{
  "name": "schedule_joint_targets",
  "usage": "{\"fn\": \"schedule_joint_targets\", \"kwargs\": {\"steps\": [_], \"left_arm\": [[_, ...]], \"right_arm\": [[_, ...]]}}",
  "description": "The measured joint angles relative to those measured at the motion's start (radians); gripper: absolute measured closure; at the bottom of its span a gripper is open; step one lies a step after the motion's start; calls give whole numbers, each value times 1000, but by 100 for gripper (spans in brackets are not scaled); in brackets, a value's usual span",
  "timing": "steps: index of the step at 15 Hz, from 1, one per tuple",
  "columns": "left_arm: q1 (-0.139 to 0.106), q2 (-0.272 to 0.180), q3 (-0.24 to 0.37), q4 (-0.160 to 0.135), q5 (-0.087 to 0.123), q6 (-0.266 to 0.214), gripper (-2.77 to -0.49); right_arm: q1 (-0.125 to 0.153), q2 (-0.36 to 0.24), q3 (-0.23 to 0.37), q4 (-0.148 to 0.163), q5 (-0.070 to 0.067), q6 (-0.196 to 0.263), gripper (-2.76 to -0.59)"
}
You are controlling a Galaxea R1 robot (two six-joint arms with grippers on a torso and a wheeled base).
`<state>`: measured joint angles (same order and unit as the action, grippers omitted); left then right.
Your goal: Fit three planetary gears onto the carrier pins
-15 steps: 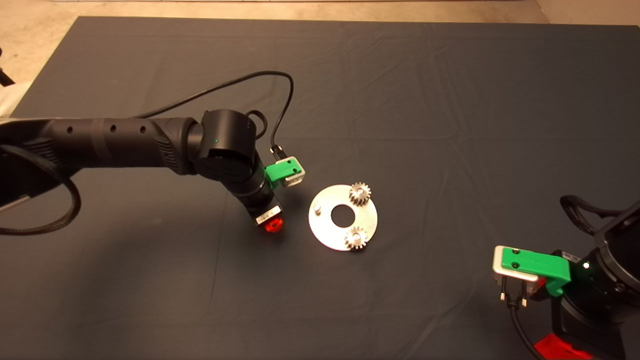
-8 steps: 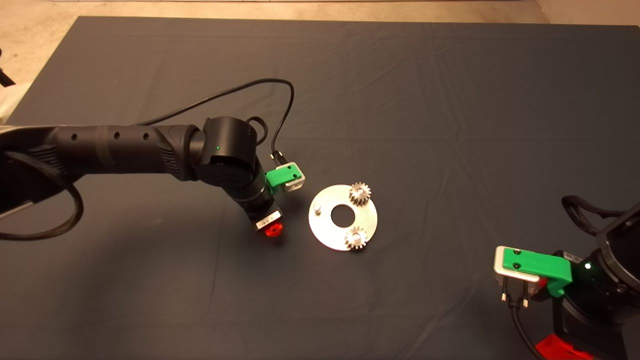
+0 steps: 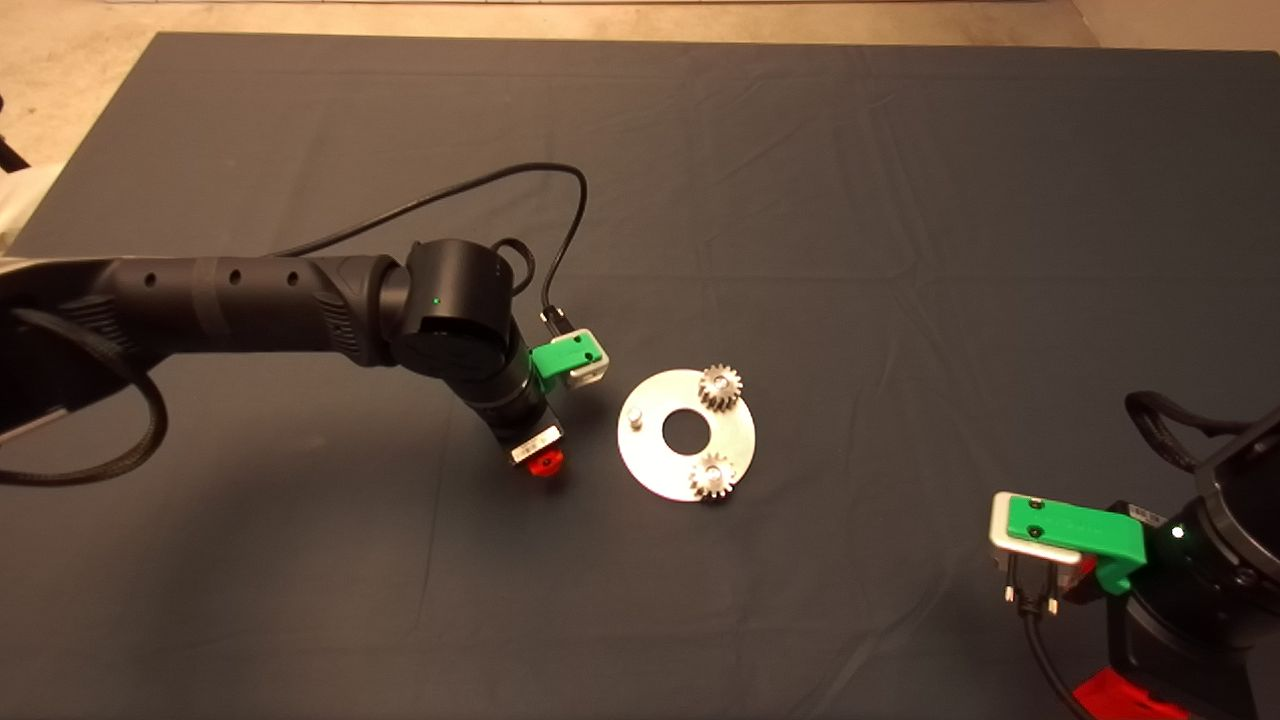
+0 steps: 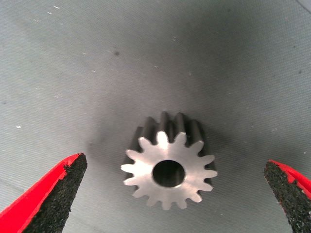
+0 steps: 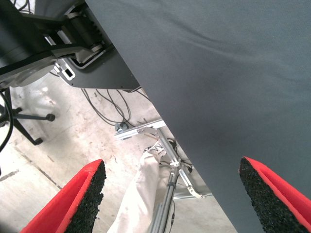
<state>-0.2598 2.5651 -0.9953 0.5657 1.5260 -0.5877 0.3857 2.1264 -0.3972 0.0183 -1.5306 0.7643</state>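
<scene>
The round silver disc (image 3: 650, 470) lies mid-mat. Two planetary gears (image 3: 719, 386) (image 3: 712, 475) sit on two of its carrier pins; the other pin (image 3: 634, 418) stands bare at the disc's left. The loose gear (image 4: 168, 170) lies flat on the mat just left of the disc, its bore facing up. My left gripper (image 4: 175, 162) hangs open straight over it, one finger (image 4: 53, 194) on each side, not touching it. In the head view this gripper (image 3: 545, 462) hides the loose gear. My right gripper (image 5: 171, 162) is parked open at the mat's lower right corner (image 3: 1110, 695).
A black cable (image 3: 560, 210) loops from the left wrist over the mat behind the arm. Beyond the mat's edge the right wrist view shows floor, cables and a metal frame (image 5: 165, 145).
The left arm has shifted slightly, its gripper tip edging a little toward the mat's front. Disc, mounted gears and right arm have not moved.
</scene>
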Motion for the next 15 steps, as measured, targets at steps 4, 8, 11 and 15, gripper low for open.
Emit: {"fn": "schedule_joint_targets", "kwargs": {"steps": [4, 8, 11, 15], "left_arm": [[3, 0, 0, 0, 0, 0, -252], [3, 0, 0, 0, 0, 2, -252], [3, 0, 0, 0, 0, 3, -237], [3, 0, 0, 0, 0, 3, -214]], "right_arm": [[11, -6, 1, 0, 0, 0, -203], [13, -10, 2, 0, 0, 0, -203], [13, -11, 2, 0, 0, 0, -203], [13, -11, 2, 0, 0, 0, -203]]}}
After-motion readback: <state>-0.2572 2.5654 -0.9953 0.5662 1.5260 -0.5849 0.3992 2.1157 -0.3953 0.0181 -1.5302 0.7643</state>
